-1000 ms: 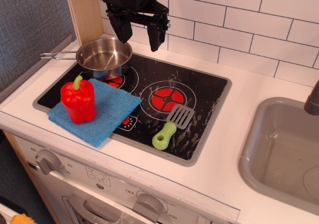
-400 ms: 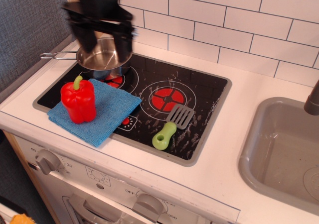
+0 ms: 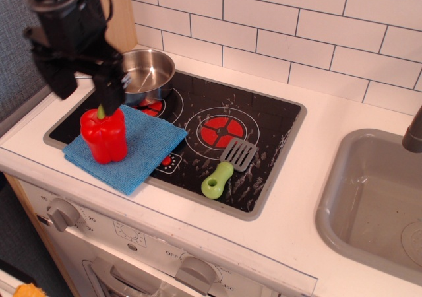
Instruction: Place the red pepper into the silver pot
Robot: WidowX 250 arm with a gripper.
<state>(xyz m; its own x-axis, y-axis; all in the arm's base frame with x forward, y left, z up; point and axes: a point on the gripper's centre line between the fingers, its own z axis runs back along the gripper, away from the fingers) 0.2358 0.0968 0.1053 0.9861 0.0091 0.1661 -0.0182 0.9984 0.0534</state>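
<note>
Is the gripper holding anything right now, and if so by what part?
Nothing is held. The gripper is open, hovering just above the red pepper, which sits on the blue cloth. The silver pot is empty.

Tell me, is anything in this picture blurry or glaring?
In the observation.image view, the gripper at upper left looks slightly smeared, while the red pepper, the silver pot and the spatula are sharp; the black cooktop shows streaky white reflections.
</note>
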